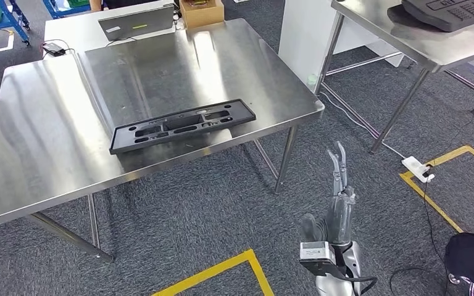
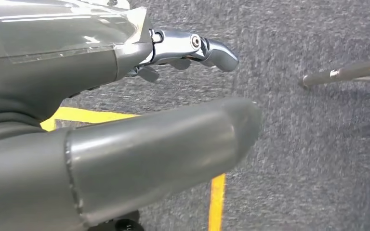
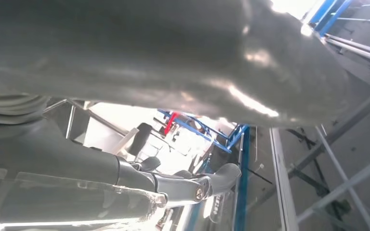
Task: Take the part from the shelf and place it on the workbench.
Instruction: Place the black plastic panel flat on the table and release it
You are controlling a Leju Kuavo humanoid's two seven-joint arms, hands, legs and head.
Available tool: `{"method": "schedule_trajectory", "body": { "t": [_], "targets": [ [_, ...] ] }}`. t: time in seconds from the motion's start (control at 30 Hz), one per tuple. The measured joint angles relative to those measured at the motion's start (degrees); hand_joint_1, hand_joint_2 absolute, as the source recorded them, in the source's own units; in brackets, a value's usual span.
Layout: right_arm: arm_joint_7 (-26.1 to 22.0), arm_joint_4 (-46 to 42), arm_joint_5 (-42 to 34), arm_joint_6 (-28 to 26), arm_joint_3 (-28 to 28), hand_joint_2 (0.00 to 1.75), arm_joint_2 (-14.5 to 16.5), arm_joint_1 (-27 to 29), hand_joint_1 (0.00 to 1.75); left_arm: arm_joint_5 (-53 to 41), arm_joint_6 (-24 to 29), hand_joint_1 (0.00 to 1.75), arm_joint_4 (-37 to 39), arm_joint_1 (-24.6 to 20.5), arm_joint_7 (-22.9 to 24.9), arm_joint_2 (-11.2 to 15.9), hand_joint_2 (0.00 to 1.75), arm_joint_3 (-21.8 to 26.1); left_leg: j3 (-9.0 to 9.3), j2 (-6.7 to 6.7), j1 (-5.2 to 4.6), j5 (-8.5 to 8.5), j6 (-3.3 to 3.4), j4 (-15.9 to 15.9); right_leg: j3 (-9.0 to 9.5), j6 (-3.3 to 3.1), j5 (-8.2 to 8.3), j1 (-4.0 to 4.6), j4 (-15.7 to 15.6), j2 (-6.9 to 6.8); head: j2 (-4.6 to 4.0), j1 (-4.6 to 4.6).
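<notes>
The steel workbench [image 1: 49,123] takes up the left and centre of the head view. The black part [image 1: 182,125] lies flat on it near the front edge, centre frame, so the placing looks done. I judge the part a long, thin moulded plastic panel with cut-outs: light, fairly stiff, smooth, liable to flex if lifted by 1 end; its long edges or a slot rim look the best holds. At upper centre, a cardboard box [image 1: 201,11] sits with unclear contents. The right hand [image 1: 339,185], lower right, hangs with fingers straight and holds nothing. The left hand [image 2: 125,120] is over carpet, fingers apart, nothing in it.
</notes>
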Motion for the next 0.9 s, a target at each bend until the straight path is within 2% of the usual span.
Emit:
{"method": "schedule_trajectory", "body": {
  "t": [0.07,0.1,0.13,0.17,0.2,0.23,0.3,0.33,0.37,0.43,0.47,0.5,0.53,0.57,0.6,0.63,0.67,0.7,0.73,0.77,0.8,0.83,0.87,0.9],
  "targets": [
    [0.0,0.02,0.01,0.03,-0.01,0.0,0.06,0.0,0.0,0.0,0.0,0.0,0.01,0.05,0.0,-0.04,0.0,0.15,-1.7,-0.02,0.47,-6.22,-0.83,6.43,-1.48,-0.59,1.33,-0.09,0.03,-0.14,0.0,-0.07],
    [0.0,0.04,0.01,0.04,-0.01,0.0,0.07,0.02,0.0,-0.01,0.0,0.0,0.02,0.05,0.01,-0.06,0.0,0.21,-2.3,-0.02,0.74,-8.29,-1.21,9.9,-2.24,-0.58,2.01,-0.09,0.11,-0.16,0.0,-0.09],
    [0.0,0.07,-0.04,0.06,-0.01,0.0,0.07,0.04,0.0,-0.04,-0.01,0.0,0.02,0.04,0.0,-0.04,0.0,0.27,-2.4,-0.01,1.02,-9.04,-1.53,12.42,-3.08,-0.42,2.68,-0.12,0.23,-0.19,0.0,-0.08],
    [0.0,0.1,-0.11,0.06,-0.01,0.0,0.07,0.08,0.0,-0.09,-0.03,0.0,0.02,0.04,-0.01,-0.03,0.0,0.31,-1.7,0.01,1.29,-8.38,-1.79,13.31,-3.96,-0.2,3.3,-0.19,0.45,-0.2,0.0,-0.1],
    [0.0,0.11,-0.18,0.04,-0.03,0.0,0.08,0.15,0.0,-0.17,-0.06,0.0,0.02,0.03,-0.01,-0.02,0.0,0.34,-0.07,0.02,1.55,-6.86,-1.99,12.29,-4.83,0.1,3.83,-0.32,0.75,-0.19,0.0,-0.1],
    [0.02,0.12,-0.25,0.02,-0.07,0.0,0.1,0.22,0.0,-0.28,-0.09,0.0,0.02,0.01,-0.02,-0.01,0.0,0.35,2.56,0.03,1.78,-5.33,-2.16,9.37,-5.71,0.46,4.25,-0.45,1.16,-0.18,0.0,-0.12],
    [0.1,0.05,-0.28,0.03,-0.23,0.0,0.18,0.34,0.0,-0.6,-0.16,0.0,0.02,-0.1,-0.03,-0.01,0.0,0.36,8.26,-0.12,1.83,-4.92,-2.24,1.66,-7.04,1.32,4.9,-0.56,1.92,-0.19,0.0,-0.09],
    [0.15,0.02,-0.28,0.11,-0.36,0.0,0.24,0.36,0.0,-0.78,-0.18,0.0,0.02,-0.15,-0.07,-0.01,0.0,0.36,9.9,-0.2,1.68,-5.49,-2.09,-1.03,-7.39,1.76,5.26,-0.51,2.15,-0.27,0.0,-0.07],
    [0.2,-0.02,-0.28,0.24,-0.46,0.0,0.28,0.38,0.0,-0.93,-0.2,0.0,0.02,-0.18,-0.1,-0.01,0.0,0.36,10.46,-0.27,1.41,-6.09,-1.75,-2.3,-7.61,2.21,5.67,-0.5,2.18,-0.34,0.0,-0.05],
    [0.24,-0.04,-0.3,0.52,-0.78,0.0,0.39,0.37,0.0,-1.1,-0.2,0.0,0.02,-0.2,-0.17,-0.02,0.0,0.37,9.74,-0.13,1.07,-5.44,-0.44,-2.67,-7.88,3.1,6.49,-0.39,2.08,-0.42,0.0,-0.01],
    [0.27,-0.04,-0.34,0.63,-0.98,0.0,0.43,0.36,0.0,-1.18,-0.21,0.0,0.02,-0.26,-0.18,-0.08,0.0,0.38,9.21,0.02,0.96,-4.8,0.33,-2.87,-8.27,3.24,6.06,-0.4,2.5,-0.34,0.0,-0.03],
    [0.33,-0.03,-0.45,0.75,-1.21,0.0,0.46,0.34,0.0,-1.26,-0.2,0.0,0.01,-0.36,-0.19,-0.12,0.0,0.39,8.51,0.21,0.93,-4.03,1.09,-3.11,-8.98,3.05,4.54,-0.34,3.92,-0.23,0.0,0.03],
    [0.44,-0.03,-0.6,0.87,-1.42,0.0,0.48,0.3,0.0,-1.33,-0.17,0.0,0.01,-0.47,-0.2,-0.16,0.0,0.4,7.7,0.38,0.91,-3.27,1.61,-3.27,-9.84,2.62,2.24,-0.33,6.25,-0.12,0.0,0.09],
    [0.58,0.0,-0.79,1.03,-1.62,0.0,0.49,0.26,0.0,-1.45,-0.09,0.0,0.0,-0.61,-0.2,-0.18,0.0,0.41,6.83,0.47,0.74,-2.57,1.94,-3.27,-10.9,2.18,-0.65,-0.34,9.66,-0.01,0.0,0.13],
    [0.72,0.05,-0.97,1.2,-1.82,0.0,0.5,0.18,0.0,-1.6,0.01,0.0,-0.01,-0.75,-0.2,-0.16,0.0,0.42,5.9,0.54,0.62,-1.83,2.13,-3.22,-11.77,2.0,-3.07,-0.31,13.46,0.05,0.0,0.2],
    [0.83,0.13,-1.09,1.32,-2.08,0.0,0.51,0.09,0.0,-1.76,0.12,0.0,-0.01,-0.88,-0.2,-0.18,0.0,0.43,5.01,0.59,0.46,-1.05,2.16,-3.18,-12.1,2.23,-4.29,-0.29,16.6,0.09,0.0,0.2],
    [0.9,0.22,-1.16,1.41,-2.38,0.0,0.51,-0.01,0.0,-1.95,0.21,0.0,-0.01,-1.03,-0.19,-0.22,0.0,0.43,4.05,0.64,0.31,-0.23,2.17,-3.13,-11.76,2.73,-4.43,-0.29,18.57,0.12,0.0,0.21],
    [0.94,0.29,-1.2,1.48,-2.66,0.0,0.51,-0.08,0.0,-2.11,0.27,0.0,-0.01,-1.18,-0.18,-0.28,0.0,0.43,3.11,0.67,0.17,0.6,2.11,-3.08,-10.33,3.34,-3.41,-0.27,18.32,0.13,0.0,0.21],
    [0.97,0.33,-1.25,1.57,-2.9,0.0,0.51,-0.13,0.0,-2.27,0.33,0.0,-0.01,-1.34,-0.14,-0.36,0.0,0.43,2.27,0.68,0.06,1.4,2.01,-3.03,-7.88,3.81,-2.05,-0.26,16.0,0.14,0.0,0.21],
    [0.98,0.34,-1.31,1.73,-3.1,0.0,0.5,-0.19,0.0,-2.39,0.38,0.0,-0.01,-1.5,-0.08,-0.42,0.0,0.43,1.5,0.67,-0.04,2.13,1.84,-2.97,-4.61,3.9,-1.34,-0.24,11.82,0.15,0.0,0.21],
    [0.96,0.34,-1.42,1.92,-3.23,0.0,0.52,-0.25,0.0,-2.51,0.44,0.0,-0.01,-1.66,-0.02,-0.48,0.0,0.43,0.9,0.66,-0.15,2.82,1.62,-2.88,-1.22,3.66,-1.36,-0.06,6.98,0.17,0.0,0.19],
    [0.92,0.34,-1.58,2.11,-3.34,0.0,0.54,-0.32,0.0,-2.61,0.49,0.0,-0.01,-1.8,0.02,-0.5,0.0,0.43,0.53,0.67,-0.24,3.38,1.35,-2.84,1.07,3.22,-1.93,0.11,3.04,0.19,0.0,0.16],
    [0.87,0.34,-1.7,2.29,-3.44,0.0,0.55,-0.36,0.0,-2.67,0.54,0.0,-0.01,-1.93,0.05,-0.51,0.0,0.43,0.29,0.71,-0.28,3.86,1.04,-2.86,2.37,2.69,-2.63,0.32,0.41,0.21,0.0,0.11],
    [0.82,0.36,-1.89,2.44,-3.57,0.0,0.56,-0.38,0.0,-2.71,0.58,0.0,-0.01,-2.0,0.05,-0.52,0.0,0.43,0.15,0.74,-0.24,4.29,0.67,-2.98,2.57,2.17,-2.87,0.56,-0.61,0.23,0.0,0.08]
  ]
}}
